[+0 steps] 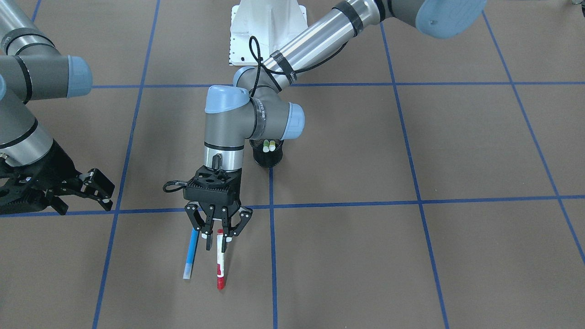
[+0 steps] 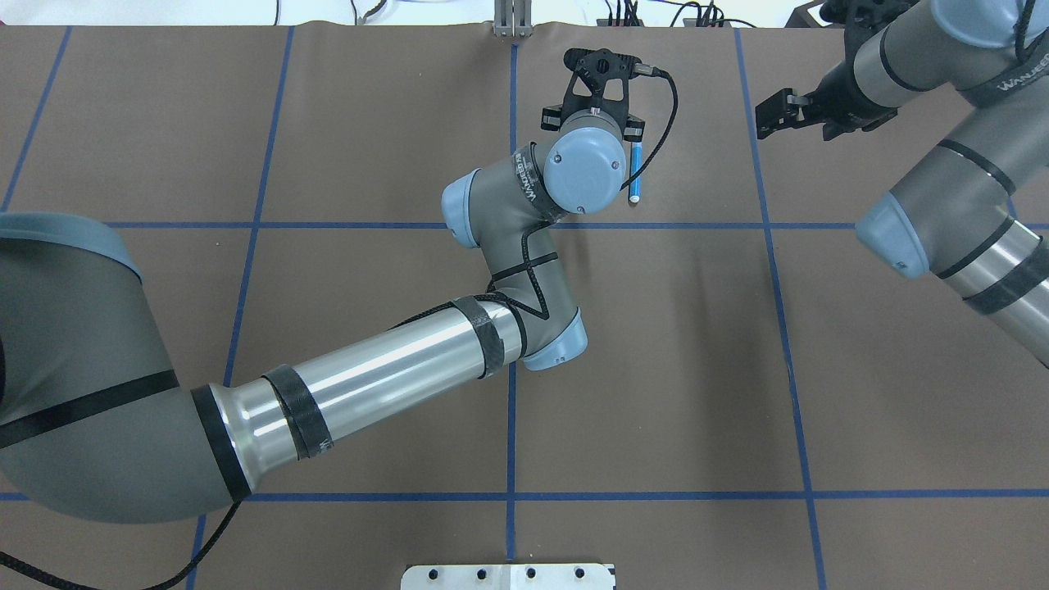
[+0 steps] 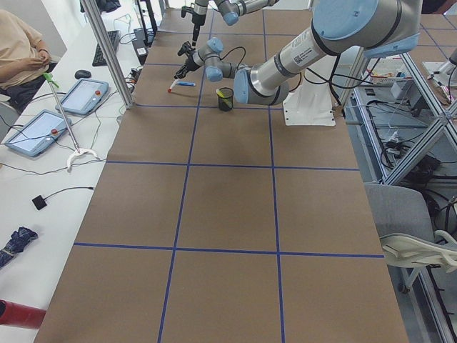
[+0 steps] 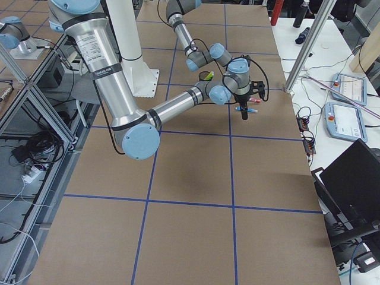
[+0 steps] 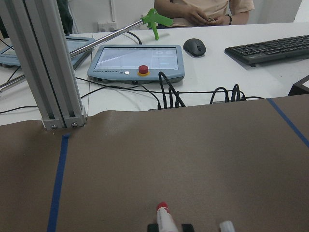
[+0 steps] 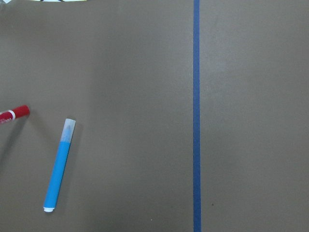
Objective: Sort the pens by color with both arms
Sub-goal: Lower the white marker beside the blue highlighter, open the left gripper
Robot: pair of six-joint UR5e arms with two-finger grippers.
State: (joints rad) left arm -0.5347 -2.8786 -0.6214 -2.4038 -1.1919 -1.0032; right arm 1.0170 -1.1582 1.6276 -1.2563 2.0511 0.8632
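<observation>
My left gripper [image 1: 216, 246] is opening around the upper end of the white pen with the red cap [image 1: 220, 265]. The pen hangs tilted, red end low over the table, and its tip shows between the pads in the left wrist view [image 5: 163, 217]. The blue pen [image 1: 189, 256] lies flat on the table just beside it and also shows in the right wrist view [image 6: 58, 169]. The green pen [image 1: 265, 148] and the yellow pen [image 1: 272, 145] stand in the black mesh cup [image 1: 267, 160], behind the left wrist. My right gripper [image 1: 104, 189] is open and empty, well off to the side.
The white pedestal base [image 1: 267, 27] stands behind the cup. Blue tape lines grid the brown table. Past the far edge are an aluminium post [image 5: 48, 63], a control tablet [image 5: 137, 63], cables and a keyboard [image 5: 270, 48], with a person seated there.
</observation>
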